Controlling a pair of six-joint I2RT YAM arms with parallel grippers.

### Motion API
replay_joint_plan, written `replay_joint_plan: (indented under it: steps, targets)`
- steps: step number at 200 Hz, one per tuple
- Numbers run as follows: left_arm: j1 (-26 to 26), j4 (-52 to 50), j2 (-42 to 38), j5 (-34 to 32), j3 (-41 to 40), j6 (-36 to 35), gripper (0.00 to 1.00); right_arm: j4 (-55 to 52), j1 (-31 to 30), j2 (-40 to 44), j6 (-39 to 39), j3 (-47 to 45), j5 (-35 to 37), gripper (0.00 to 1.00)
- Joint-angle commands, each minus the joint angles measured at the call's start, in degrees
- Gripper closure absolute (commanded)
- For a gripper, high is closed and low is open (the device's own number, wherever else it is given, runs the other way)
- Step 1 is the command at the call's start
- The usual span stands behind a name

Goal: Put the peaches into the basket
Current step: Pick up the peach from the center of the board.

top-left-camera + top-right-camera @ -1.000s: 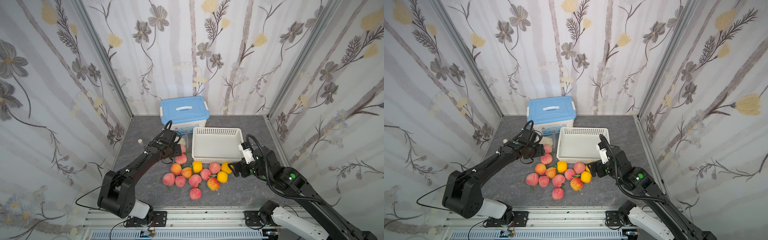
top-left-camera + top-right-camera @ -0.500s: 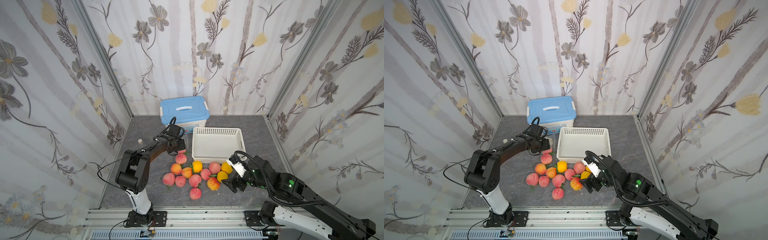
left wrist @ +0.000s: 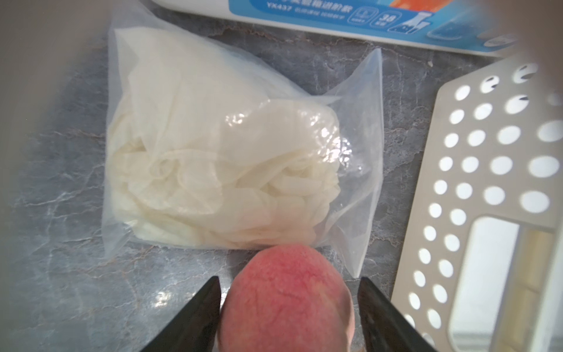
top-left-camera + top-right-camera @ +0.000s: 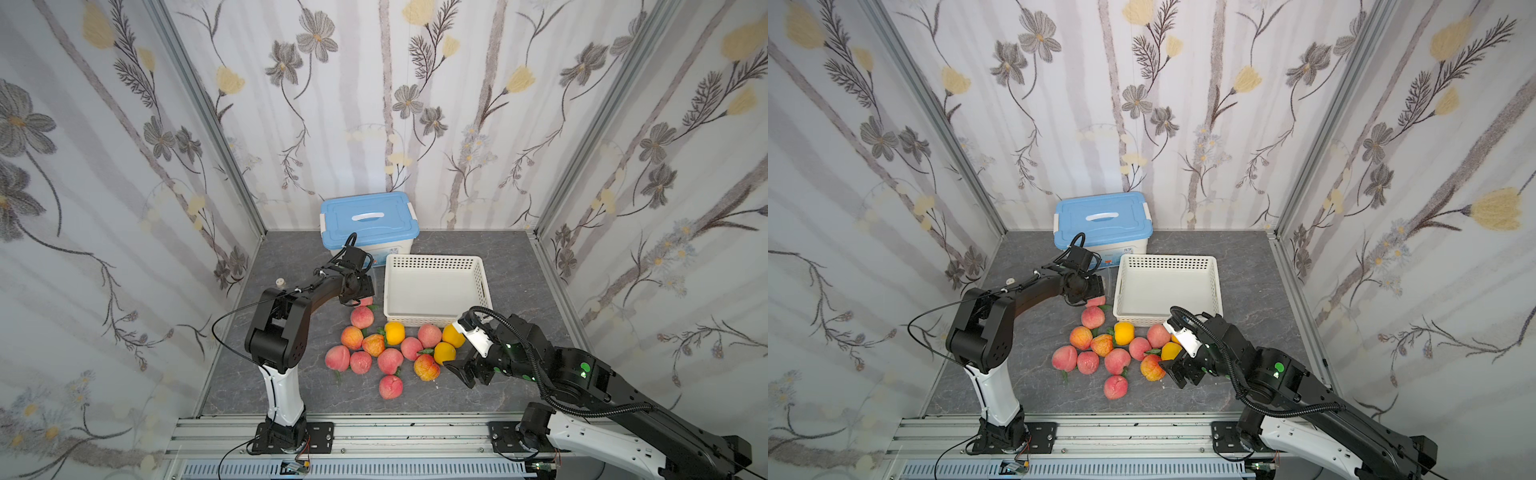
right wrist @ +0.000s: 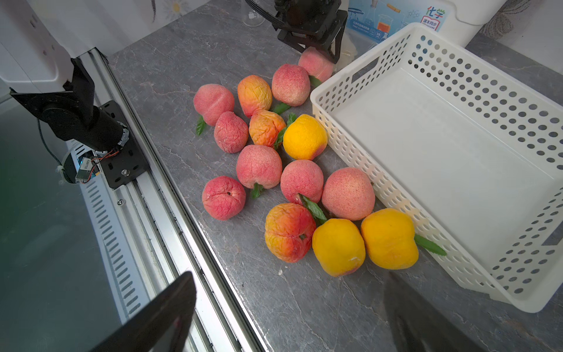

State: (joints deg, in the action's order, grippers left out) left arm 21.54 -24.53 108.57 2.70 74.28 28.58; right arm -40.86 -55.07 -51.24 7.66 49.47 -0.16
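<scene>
Grey worktop (image 4: 515, 257) tells me nothing's done: basket (image 4: 434, 259) empty, peaches (image 4: 390, 360) piled at its 7 o'clock, left end effector (image 3: 288, 282) straddling one, grip unclear, right end effector (image 4: 459, 372) wide, empty, at the pile's 4 o'clock.

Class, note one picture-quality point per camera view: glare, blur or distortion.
Left wrist view: glare glints on the plastic bag; basket blurred towards the smeared corner. Right wrist view: peaches sharp, evenly lit. Both top views: wide-angle lens splays the walls.

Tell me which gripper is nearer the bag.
Left. The left gripper straddles a peach right beside the bag; the right gripper hovers by the yellow peaches at the basket, far from it.
</scene>
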Motion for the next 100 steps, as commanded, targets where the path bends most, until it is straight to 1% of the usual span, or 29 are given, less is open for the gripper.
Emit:
replay_joint_plan:
  steps: [1, 61, 100]
  targets:
    - [0.2, -0.3, 0.6, -1.4, 0.8, 0.4, 0.32, 2.4, -0.2, -0.1, -0.7, -0.1, 1.4, 0.05]
    - [0.8, -1.7, 0.0, -2.4, 0.7, 0.1, 0.47, 2.1, -0.4, -0.2, -0.6, -0.1, 2.8, 0.05]
    - [1.0, -2.3, -1.9, -2.7, 1.2, -0.1, 0.49, 2.2, -0.5, -0.1, -0.5, -0.1, 3.4, 0.05]
